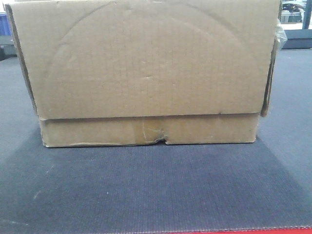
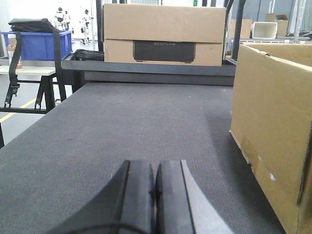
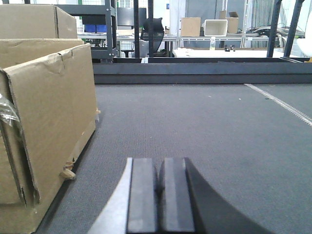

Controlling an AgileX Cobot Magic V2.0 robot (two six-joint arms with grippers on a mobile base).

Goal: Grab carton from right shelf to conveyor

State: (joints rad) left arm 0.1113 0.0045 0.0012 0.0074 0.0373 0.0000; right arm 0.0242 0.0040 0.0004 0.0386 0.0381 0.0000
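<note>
Your carton [image 1: 146, 73] sits on the conveyor [image 1: 156, 190], between both arms. Left gripper [image 2: 155, 195] and right gripper [image 3: 160, 195] are pinched closed, empty; retreat toward six o'clock, without nudging it.

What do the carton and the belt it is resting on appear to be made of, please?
The carton looks like plain brown corrugated cardboard with a matte finish: faint fluting lines, creases, a small tear at its lower seam and clear tape at a corner. The conveyor belt seems to be dark grey woven fabric or textured rubber, judging by its fine ribbed weave; which of the two is hard to tell.
</note>
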